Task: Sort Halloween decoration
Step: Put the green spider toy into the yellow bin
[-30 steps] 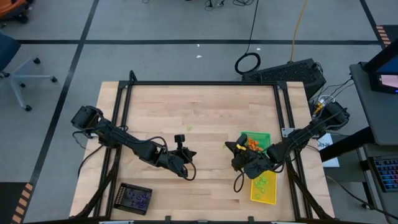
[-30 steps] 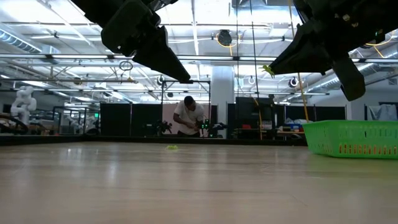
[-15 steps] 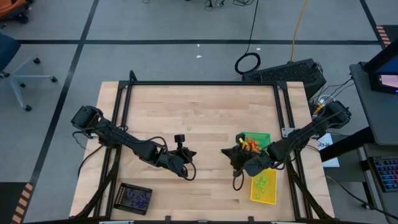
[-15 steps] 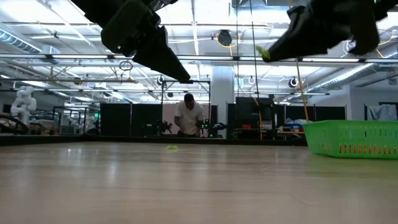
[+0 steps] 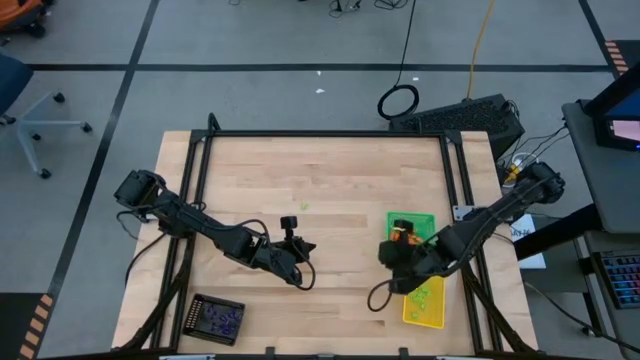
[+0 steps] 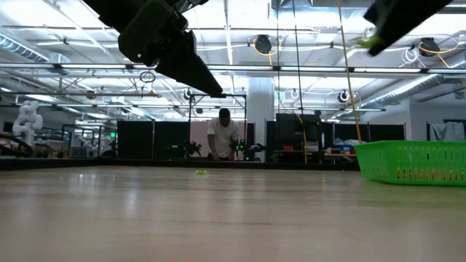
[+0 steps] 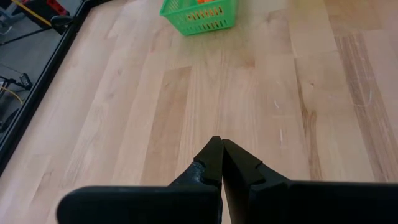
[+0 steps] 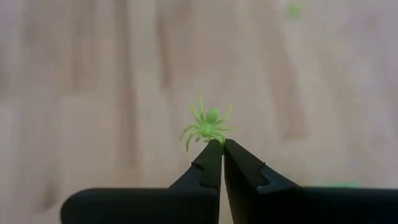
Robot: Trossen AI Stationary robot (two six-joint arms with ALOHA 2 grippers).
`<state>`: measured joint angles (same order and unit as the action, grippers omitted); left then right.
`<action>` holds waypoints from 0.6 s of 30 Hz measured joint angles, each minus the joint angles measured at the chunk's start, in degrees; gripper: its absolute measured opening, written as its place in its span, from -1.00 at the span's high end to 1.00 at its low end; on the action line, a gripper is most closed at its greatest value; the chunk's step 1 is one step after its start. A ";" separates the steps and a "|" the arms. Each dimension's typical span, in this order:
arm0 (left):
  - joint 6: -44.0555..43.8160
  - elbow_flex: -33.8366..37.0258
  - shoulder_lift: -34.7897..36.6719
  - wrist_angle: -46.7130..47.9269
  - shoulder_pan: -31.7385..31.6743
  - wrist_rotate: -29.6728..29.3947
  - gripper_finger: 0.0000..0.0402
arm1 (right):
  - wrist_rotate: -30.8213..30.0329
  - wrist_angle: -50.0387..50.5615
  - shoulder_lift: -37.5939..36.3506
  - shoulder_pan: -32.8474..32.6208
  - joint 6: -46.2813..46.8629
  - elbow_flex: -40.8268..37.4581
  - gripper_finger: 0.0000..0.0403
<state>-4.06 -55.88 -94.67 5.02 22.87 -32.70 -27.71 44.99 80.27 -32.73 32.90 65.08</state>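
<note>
Lime green spider trinket (image 8: 207,127) clamped at the tips of the right gripper (image 8: 222,147) above bare wood beside the green tray (image 5: 412,221); left gripper (image 7: 221,144) closed, empty, mid-table.

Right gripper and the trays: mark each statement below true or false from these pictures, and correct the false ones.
1. The right gripper pinches a lime green spider at its fingertips. True.
2. The left gripper holds an orange trinket. False: it is shut and holds nothing, above bare wood.
3. The green tray holds orange pieces. True.
4. The black tray sits at the table's far edge. False: it sits at the near edge, on the left arm's side.
5. The yellow tray holds purple pieces. False: the pieces in it are lime green.
6. One small green piece lies loose on the wood, apart from the trays. True.
</note>
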 joint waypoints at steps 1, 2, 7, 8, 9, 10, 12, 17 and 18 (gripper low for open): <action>-0.01 0.00 0.00 0.00 0.00 -0.01 0.96 | 2.31 1.95 0.00 -0.37 1.57 0.95 1.00; -0.01 0.00 -0.02 0.00 0.00 -0.01 0.96 | 4.61 4.06 0.00 -0.78 3.24 1.78 1.00; -0.01 0.00 -0.02 -0.01 0.00 0.00 0.96 | 15.36 13.67 -0.01 -3.72 13.91 5.27 1.00; -0.01 0.00 0.00 -0.03 0.00 -0.01 0.96 | 17.22 15.33 -0.02 -4.31 16.04 5.69 1.00; -0.01 0.00 0.00 -0.07 0.00 -0.01 0.96 | 19.18 16.58 -0.02 -5.02 18.16 5.94 1.00; -0.01 0.00 0.00 -0.07 0.00 -0.01 0.96 | 20.74 17.95 -0.02 -5.75 20.11 6.17 1.00; -0.01 0.00 -0.02 -0.07 0.00 -0.01 0.96 | 24.02 19.93 -0.02 -7.16 24.22 6.36 1.00; 0.01 0.00 0.00 -0.09 0.00 0.00 0.96 | 27.78 22.51 -0.02 -10.46 32.40 6.38 1.00; 0.01 0.00 -0.01 -0.09 0.00 -0.01 0.96 | 27.76 22.97 -0.02 -10.95 33.33 6.38 1.00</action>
<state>-4.05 -55.88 -94.68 4.93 22.87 -32.71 0.05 67.96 80.25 -43.68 66.23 71.46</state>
